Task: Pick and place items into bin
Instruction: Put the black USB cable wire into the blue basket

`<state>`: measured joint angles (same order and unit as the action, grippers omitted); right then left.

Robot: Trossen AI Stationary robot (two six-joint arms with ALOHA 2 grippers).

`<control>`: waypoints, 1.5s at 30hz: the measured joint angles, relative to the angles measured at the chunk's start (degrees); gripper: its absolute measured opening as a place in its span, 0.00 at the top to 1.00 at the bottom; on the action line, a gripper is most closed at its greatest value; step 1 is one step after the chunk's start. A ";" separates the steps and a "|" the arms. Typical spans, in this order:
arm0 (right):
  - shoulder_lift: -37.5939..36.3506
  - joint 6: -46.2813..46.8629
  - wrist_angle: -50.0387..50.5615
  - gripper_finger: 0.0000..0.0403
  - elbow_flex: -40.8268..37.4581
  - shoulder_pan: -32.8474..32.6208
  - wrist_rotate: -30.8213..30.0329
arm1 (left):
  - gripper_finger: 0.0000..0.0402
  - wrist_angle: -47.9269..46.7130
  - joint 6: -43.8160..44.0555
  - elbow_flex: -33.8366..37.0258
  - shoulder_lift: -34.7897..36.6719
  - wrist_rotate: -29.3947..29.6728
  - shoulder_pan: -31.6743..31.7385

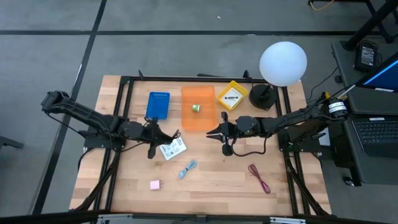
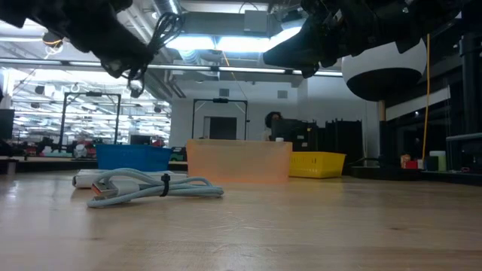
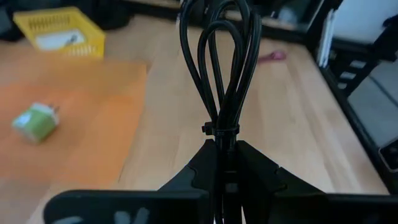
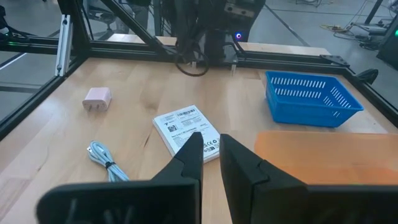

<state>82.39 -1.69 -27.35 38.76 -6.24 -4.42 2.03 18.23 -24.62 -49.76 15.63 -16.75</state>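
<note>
My left gripper point(image 1: 160, 134) point(image 3: 222, 146) hovers above the table's middle, left of the orange bin point(image 1: 199, 118), and is shut on a bundled black cord point(image 3: 219, 68). My right gripper point(image 1: 214, 132) point(image 4: 211, 155) floats in front of the orange bin, fingers a little open and empty, pointing at the white printed packet point(image 1: 172, 149) point(image 4: 189, 129) lying flat. A pink cube point(image 1: 155, 185), a light-blue cord point(image 1: 188, 168) point(image 2: 151, 187) and a dark-red cord point(image 1: 259, 177) lie on the wood. A greenish cube point(image 1: 196, 108) point(image 3: 35, 121) sits in the orange bin; a second packet point(image 1: 231, 96) lies in the yellow bin. My left gripper pinches the black cord bundle between its two fingers just behind its tie point(image 3: 221, 129). The fingers lie roughly level, pointing toward the table's right. The loops point(image 3: 217, 37) stick out past the fingertips, and the bundle is lifted clear of the table.
A blue bin point(image 1: 158, 106) point(image 4: 311, 96), the orange bin and a yellow bin point(image 1: 239, 89) stand in a row along the far side. The white globe lamp point(image 1: 283, 62) stands at the far right corner. Black frame rails point(image 1: 118, 124) run along the table's sides.
</note>
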 joint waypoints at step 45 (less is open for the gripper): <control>0.00 0.11 0.02 0.91 0.02 0.00 -0.01 | 0.91 -3.11 14.96 4.00 0.39 20.21 24.83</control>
<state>82.39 -1.58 -27.33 38.79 -6.24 -4.43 -1.08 33.19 -20.62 -49.36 35.84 8.08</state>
